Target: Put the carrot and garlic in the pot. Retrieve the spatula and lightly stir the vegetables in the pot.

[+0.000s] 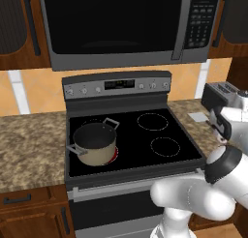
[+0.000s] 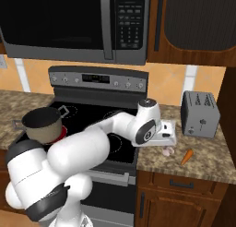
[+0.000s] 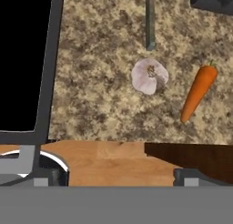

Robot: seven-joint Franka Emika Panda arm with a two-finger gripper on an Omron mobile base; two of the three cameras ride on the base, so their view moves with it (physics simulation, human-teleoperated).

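Observation:
The pale garlic [image 3: 149,76] lies on the speckled counter, with the orange carrot [image 3: 198,93] just to its right. Both also show near the counter's front edge, the garlic [image 2: 168,151] and carrot [image 2: 186,157] below my hand. My gripper [image 3: 120,176] hovers above them, open, its fingertips [image 3: 50,175] wide apart with nothing between. The spatula's dark handle [image 3: 149,20] lies beyond the garlic; its light-grey blade [image 1: 197,117] rests on the counter right of the stove. The tan pot [image 1: 94,142] stands on the stove's front left burner, away from the gripper.
A silver toaster [image 2: 200,114] stands on the counter behind the carrot. The black stovetop [image 1: 145,135] borders the counter on the left, its edge [image 3: 48,63] close to the garlic. A microwave [image 1: 121,24] hangs above the stove.

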